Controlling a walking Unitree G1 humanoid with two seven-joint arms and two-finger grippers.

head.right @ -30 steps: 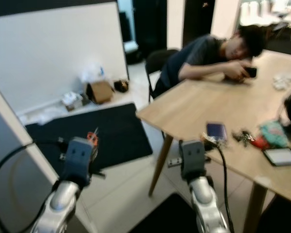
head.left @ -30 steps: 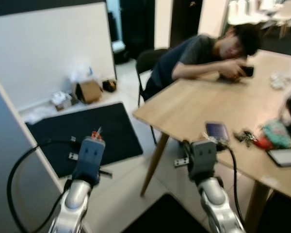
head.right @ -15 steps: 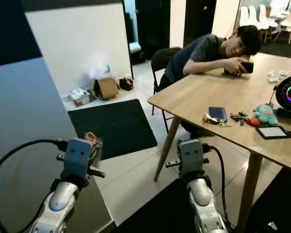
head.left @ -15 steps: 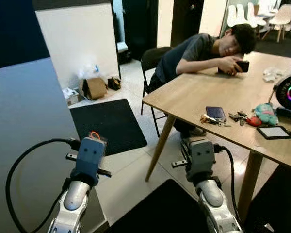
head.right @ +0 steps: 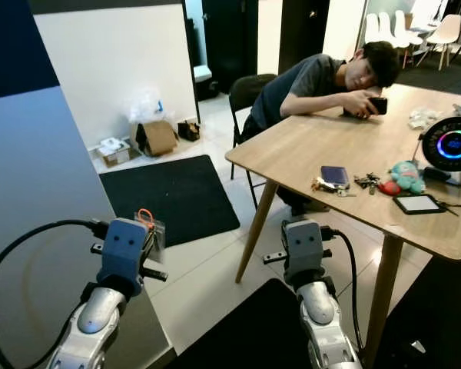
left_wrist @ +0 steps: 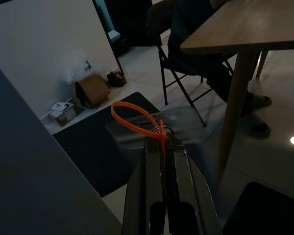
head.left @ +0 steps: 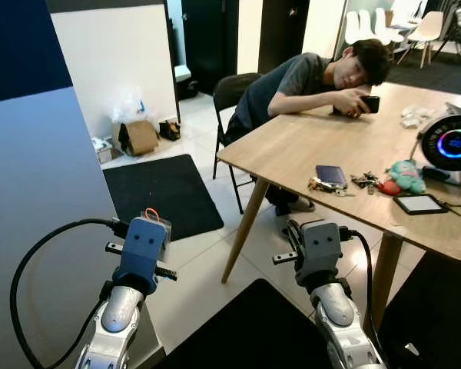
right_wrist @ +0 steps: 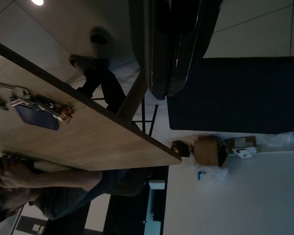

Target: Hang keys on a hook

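Left wrist view: the left gripper (left_wrist: 162, 142) is closed on a clear tag with an orange loop (left_wrist: 132, 115), pinched between the fingertips; whether keys hang from it cannot be made out. From the head views the same orange loop sticks up above the left gripper (head.left: 147, 219), which is raised before a grey partition (head.left: 38, 200) on the robot's left. The right gripper (right_wrist: 174, 90) has its fingers pressed together on nothing, and is held out low, beside the leg of a wooden table (head.left: 307, 150).

On the table, well apart from both grippers, lie a dark phone (head.left: 331, 175), a bunch of keys (head.left: 366, 181), a small plush toy (head.left: 402, 174), a tablet (head.left: 419, 203) and a round speaker with a lit ring (head.left: 453, 147). A person (head.left: 307, 77) sits at the far side, head resting on an arm, holding a phone. A black mat (head.left: 161, 196) and a cardboard box (head.left: 140, 137) lie on the floor by the white wall.

Step in hand, as judged: carrying the looped item toward a hook; no hook can be identified in these views. The next move calls for locating the hook, then raising the left gripper so that the orange loop opens toward it and can be slipped over the tip before the fingers part.
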